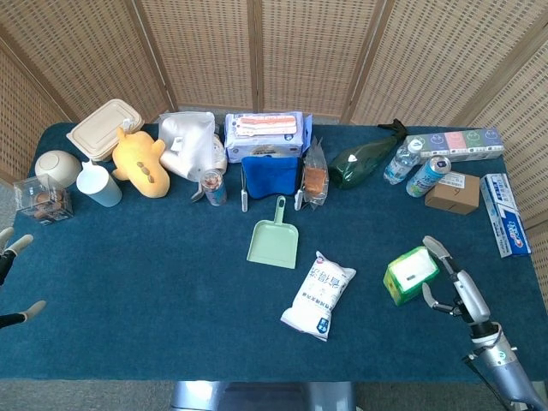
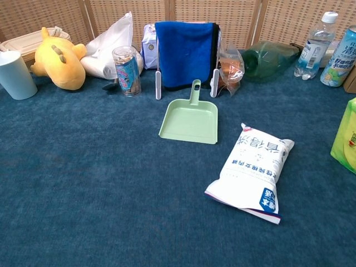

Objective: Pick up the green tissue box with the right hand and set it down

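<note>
Across the blue table [image 1: 171,291], plenty of clutter along the far side, all well beyond the fingers' reach as they lie. Nearer, well to the left of the fingers: a white bag [image 1: 318,294], flat on the cloth. Likely trouble only if the box gets pushed that way.

Between that bag and the fingertips: the green tissue box [image 1: 411,276], down on the cloth with nothing beneath but table. Bright green sides, white panel on top with a dark slot, turned at an angle to the table edge. In the chest view, only a green sliver [image 2: 346,136] at the right border, looking slightly tilted. Soft plastic wrap by the look of it, so probably light and quick to skid or tip.

Just right of the box: the right hand [image 1: 454,287], holding nothing, fingers [image 1: 433,247] spread apart. Upper fingertip right at the box's far corner; touching or a hair clear, cannot tell. Thumb side low, just off the near corner.

Main risk, as a judgement: dragging or toppling the box with that upper fingertip on a careless pull-back. Safer to go straight back, away from the box.

Far left, the left hand [image 1: 12,248], spread and idle.
</note>
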Available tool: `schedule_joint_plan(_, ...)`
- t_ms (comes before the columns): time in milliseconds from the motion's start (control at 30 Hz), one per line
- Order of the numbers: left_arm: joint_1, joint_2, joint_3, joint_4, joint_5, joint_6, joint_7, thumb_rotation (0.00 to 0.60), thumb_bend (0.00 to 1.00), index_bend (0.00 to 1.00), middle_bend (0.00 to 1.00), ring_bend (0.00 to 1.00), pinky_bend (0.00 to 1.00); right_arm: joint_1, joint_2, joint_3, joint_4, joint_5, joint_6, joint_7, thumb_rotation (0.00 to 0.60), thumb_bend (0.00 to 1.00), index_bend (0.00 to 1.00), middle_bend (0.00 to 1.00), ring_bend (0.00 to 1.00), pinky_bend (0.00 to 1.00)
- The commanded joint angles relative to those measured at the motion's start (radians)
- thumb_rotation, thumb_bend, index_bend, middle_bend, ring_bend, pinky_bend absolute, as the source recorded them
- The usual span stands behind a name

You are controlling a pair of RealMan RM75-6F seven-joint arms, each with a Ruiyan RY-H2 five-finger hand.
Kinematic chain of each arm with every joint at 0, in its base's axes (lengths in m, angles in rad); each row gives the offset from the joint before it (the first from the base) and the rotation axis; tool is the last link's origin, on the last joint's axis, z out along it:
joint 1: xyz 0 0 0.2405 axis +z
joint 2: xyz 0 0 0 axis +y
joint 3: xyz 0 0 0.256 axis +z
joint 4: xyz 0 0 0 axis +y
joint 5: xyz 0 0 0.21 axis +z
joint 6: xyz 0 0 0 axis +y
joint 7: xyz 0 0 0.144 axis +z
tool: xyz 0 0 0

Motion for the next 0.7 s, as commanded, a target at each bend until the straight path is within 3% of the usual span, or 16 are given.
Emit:
schedule_joint_plan(33,0.0,0.0,0.0,0.0,-0.001,0.0,0.0,0.6,0.1,0.11,0.0,0.0,0.0,-0.005,-0.001,-0.004,0.01,-0.004,0.005,0.0,0.523,0.52,0.0,0.0,0.0,0.11)
schedule_joint_plan(200,-0.001,0.001,0.0,0.0,-0.002,-0.003,-0.002,0.6,0.1,0.11,0.0,0.0,0.0,-0.015,0.004,-0.012,0.016,-0.01,0.022,0.002,0.481,0.49,0.0,0.0,0.0,0.09)
schedule_joint_plan(433,-0.002,0.002,0.0,0.001,-0.004,-0.005,-0.006,0.6,0.1,0.11,0.0,0.0,0.0,-0.022,0.017,0.006,-0.017,0.003,0.048,-0.026,0.332,0.26,0.0,0.0,0.0,0.0)
schedule_joint_plan(700,0.0,0.006,0.0,0.002,-0.003,-0.002,-0.015,0.6,0.1,0.11,0.0,0.0,0.0,-0.029,0.03,0.043,-0.04,0.025,0.091,-0.131,0.323,0.2,0.0,0.0,0.0,0.0)
